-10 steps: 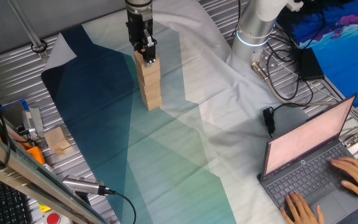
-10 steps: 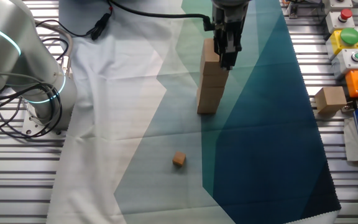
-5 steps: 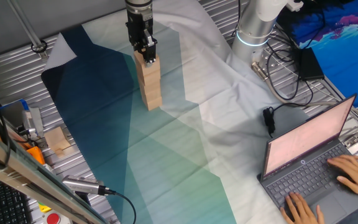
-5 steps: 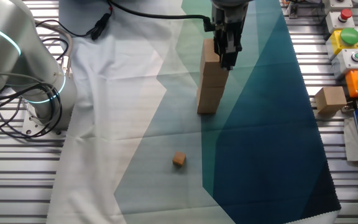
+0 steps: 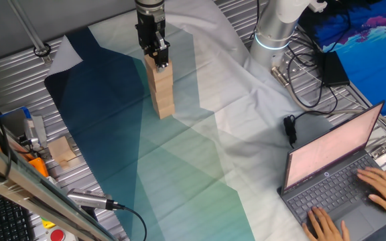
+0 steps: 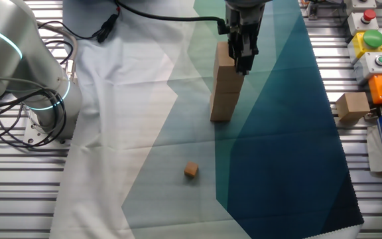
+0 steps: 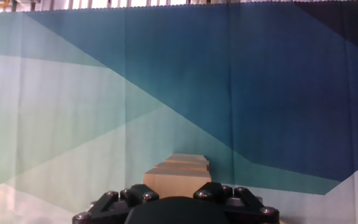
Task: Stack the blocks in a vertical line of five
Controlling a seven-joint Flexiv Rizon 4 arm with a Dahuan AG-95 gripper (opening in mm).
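The blocks stand as one upright stack (image 5: 163, 94) of light-tan wooden cubes on the blue-green cloth; the stack also shows in the other fixed view (image 6: 223, 93). My gripper (image 5: 159, 60) comes straight down onto the stack's top, its fingers on either side of the top block (image 7: 176, 182), shut on it. In the other fixed view the gripper (image 6: 242, 61) overlaps the top block's right side. In the hand view the gripper's dark body (image 7: 176, 208) and two fingers show, with lower blocks stepping out beyond the top one.
A much smaller tan cube (image 6: 190, 170) lies on the cloth near the stack. A paler cube (image 5: 62, 150) sits off the cloth on the metal table. The arm's base (image 5: 277, 30) with cables and a laptop (image 5: 330, 164) with hands on it are beside the cloth.
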